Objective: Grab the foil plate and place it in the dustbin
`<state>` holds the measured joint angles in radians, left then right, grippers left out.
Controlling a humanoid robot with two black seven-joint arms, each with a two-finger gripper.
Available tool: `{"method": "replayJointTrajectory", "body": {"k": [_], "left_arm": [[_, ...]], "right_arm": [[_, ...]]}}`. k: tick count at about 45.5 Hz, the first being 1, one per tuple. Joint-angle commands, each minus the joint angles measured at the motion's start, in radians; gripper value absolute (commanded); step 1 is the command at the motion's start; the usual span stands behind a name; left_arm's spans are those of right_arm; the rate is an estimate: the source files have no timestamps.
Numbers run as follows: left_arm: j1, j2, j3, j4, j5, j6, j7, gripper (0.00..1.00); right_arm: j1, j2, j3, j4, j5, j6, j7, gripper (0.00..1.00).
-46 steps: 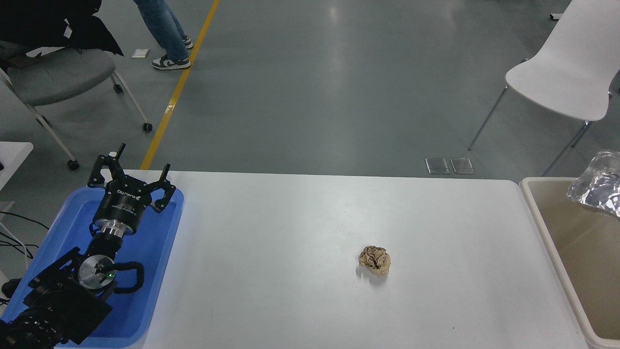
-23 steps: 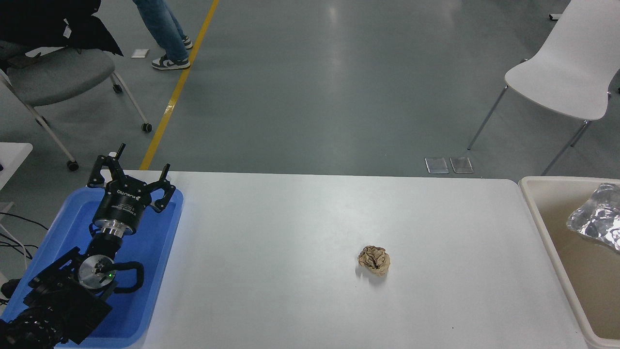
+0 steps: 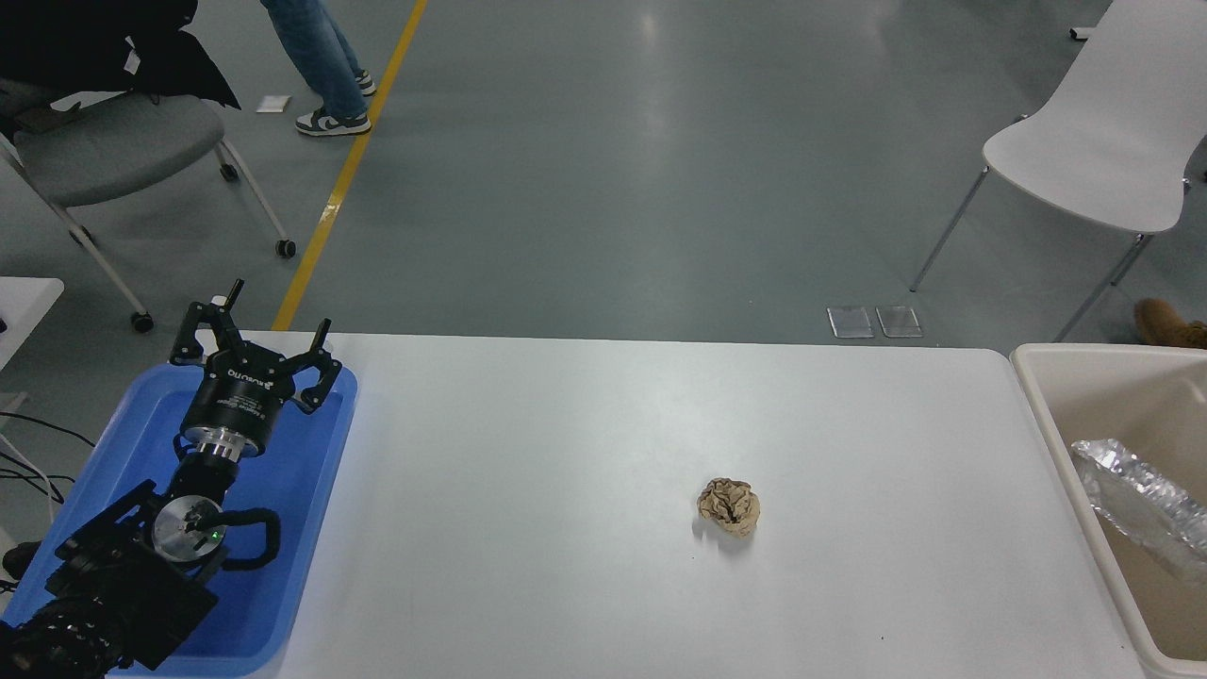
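Foil plate [image 3: 1141, 502] dropping into dustbin [image 3: 1045, 415]; left gripper [image 3: 255, 351] parked over blue tray [image 3: 311, 490], fingers spread, holding nothing; right gripper unseen, best withdrawn clear of the rim.

Foil plate [image 3: 1141, 505] dropping into dustbin [image 3: 1047, 415] right of table [image 3: 603, 434], left claw [image 3: 256, 341] over tray [image 3: 311, 471]

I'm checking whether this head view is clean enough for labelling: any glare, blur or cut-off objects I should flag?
Head view: sharp overall, with no motion blur. Soft ceiling-light glare on the white table and the grey floor. The foil plate glints brightly as it drops into the dustbin, and both are cropped by the right edge. The paper ball casts only a faint shadow. The left hand is crisp over the blue tray.
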<state>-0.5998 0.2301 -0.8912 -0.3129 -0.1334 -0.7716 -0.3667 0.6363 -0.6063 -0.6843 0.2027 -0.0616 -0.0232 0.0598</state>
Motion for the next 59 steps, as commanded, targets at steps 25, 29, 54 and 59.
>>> {"method": "replayJointTrajectory", "body": {"k": [25,29,54,59], "left_arm": [[0.000,0.000,0.000,0.000,0.000,0.000,0.002,1.00],[0.000,0.000,0.000,0.000,0.000,0.000,0.002,1.00],[0.001,0.000,0.000,0.000,0.000,0.000,0.000,1.00],[0.001,0.000,0.000,0.000,0.000,0.000,0.000,1.00]], "right_arm": [[1.078,0.167,-0.474,0.737,-0.058,0.129,0.006,1.00],[1.164,0.224,-0.489,0.820,-0.067,0.212,0.005,1.00],[1.586,0.249,-0.567,1.205,-0.138,0.809,0.002,1.00],[1.608,0.243,-0.560,1.218,-0.139,0.809,0.002,1.00]]}}
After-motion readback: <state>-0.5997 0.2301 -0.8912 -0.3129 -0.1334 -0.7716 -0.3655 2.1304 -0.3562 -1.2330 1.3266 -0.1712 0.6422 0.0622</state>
